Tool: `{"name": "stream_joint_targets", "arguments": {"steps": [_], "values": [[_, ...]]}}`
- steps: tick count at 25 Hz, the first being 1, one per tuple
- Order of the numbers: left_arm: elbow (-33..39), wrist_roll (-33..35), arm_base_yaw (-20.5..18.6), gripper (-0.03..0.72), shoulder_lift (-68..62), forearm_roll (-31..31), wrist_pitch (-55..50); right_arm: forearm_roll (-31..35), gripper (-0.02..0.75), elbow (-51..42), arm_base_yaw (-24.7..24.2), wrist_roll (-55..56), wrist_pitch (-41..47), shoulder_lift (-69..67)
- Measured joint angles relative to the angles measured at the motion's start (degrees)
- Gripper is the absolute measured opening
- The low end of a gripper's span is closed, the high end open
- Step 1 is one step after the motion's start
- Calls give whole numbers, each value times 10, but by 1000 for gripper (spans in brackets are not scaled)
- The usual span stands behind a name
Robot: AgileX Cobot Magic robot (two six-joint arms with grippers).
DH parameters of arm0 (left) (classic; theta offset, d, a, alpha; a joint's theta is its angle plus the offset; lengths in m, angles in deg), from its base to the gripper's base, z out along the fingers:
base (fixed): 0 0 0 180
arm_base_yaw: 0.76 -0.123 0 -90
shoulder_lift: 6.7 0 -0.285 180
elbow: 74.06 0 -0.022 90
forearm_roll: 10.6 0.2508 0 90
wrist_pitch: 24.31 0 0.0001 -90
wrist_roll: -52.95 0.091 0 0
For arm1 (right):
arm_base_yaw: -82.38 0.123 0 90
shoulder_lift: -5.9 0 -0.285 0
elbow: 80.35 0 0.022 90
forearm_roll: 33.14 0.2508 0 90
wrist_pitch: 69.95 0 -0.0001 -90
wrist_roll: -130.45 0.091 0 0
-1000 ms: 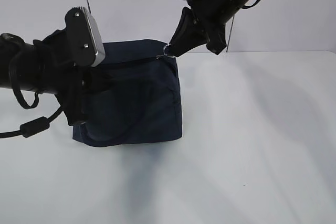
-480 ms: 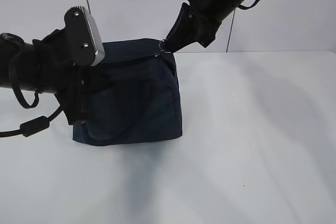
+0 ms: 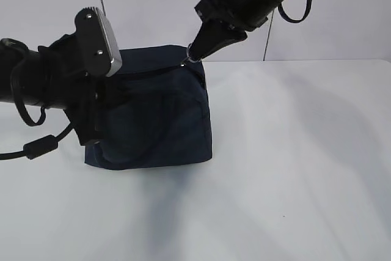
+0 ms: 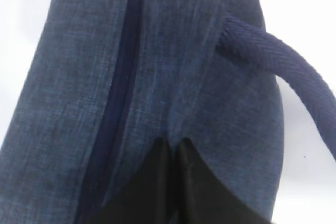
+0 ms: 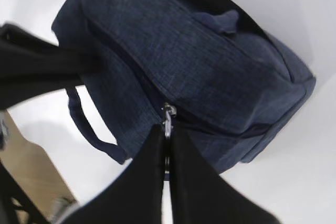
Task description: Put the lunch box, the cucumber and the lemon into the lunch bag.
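The one lunch bag looks soft and floppy, so it likely needs bracing: the left end effector is pinched on the fabric of its near end, while the right end effector is closed on the single ring pull directly at its tips. No lunch box, cucumber or lemon is in view; one strap handle loops off beside the left end effector.

lunch bag interior: hidden | left hand tips: hidden behind its arm

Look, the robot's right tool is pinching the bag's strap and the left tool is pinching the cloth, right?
Not quite. The right tool is pinching the zipper pull, not the strap, as the right wrist view shows. The left tool is pinching the cloth of the bag.
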Motion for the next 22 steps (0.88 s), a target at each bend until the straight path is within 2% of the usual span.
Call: {"name": "stream_joint_targets", "arguments": {"steps": [6, 12, 16, 22], "values": [[0, 0, 0, -3, 0, 0, 0, 6, 8, 0, 0, 187, 0, 0], [0, 0, 0, -3, 0, -3, 1, 70, 8, 0, 0, 351, 1, 0], [0, 0, 0, -4, 0, -9, 2, 78, 8, 0, 0, 406, 1, 0], [0, 0, 0, -3, -1, -11, 12, 57, 8, 0, -2, 428, 1, 0]]}}
